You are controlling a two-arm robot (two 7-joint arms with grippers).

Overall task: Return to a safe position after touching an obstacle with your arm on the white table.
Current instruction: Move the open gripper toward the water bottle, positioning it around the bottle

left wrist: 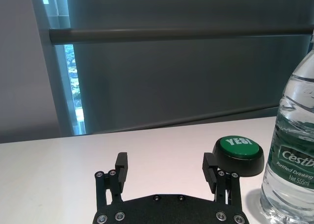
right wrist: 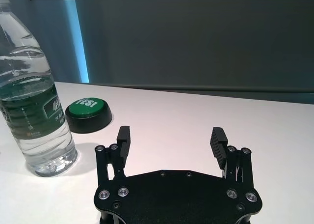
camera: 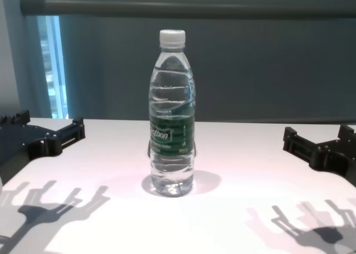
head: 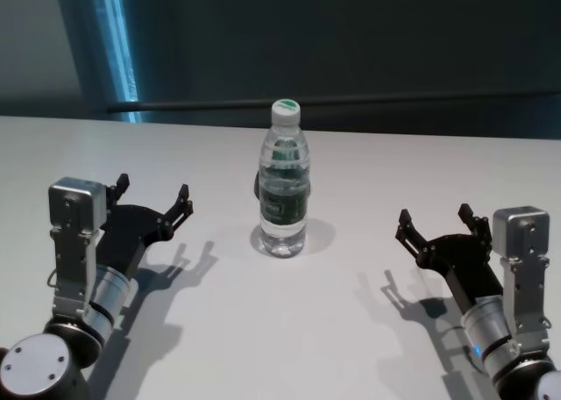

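The obstacle, a clear water bottle (head: 284, 185) with a white cap and dark green label, stands upright at the middle of the white table (head: 280, 330). It also shows in the chest view (camera: 172, 120), the left wrist view (left wrist: 293, 140) and the right wrist view (right wrist: 32, 101). My left gripper (head: 154, 194) is open and empty, held above the table well to the bottle's left. My right gripper (head: 435, 220) is open and empty, held well to the bottle's right. Neither touches the bottle.
A low black button with a green top (left wrist: 238, 155) sits on the table just behind the bottle; it also shows in the right wrist view (right wrist: 88, 113). A dark wall and a rail run behind the table's far edge.
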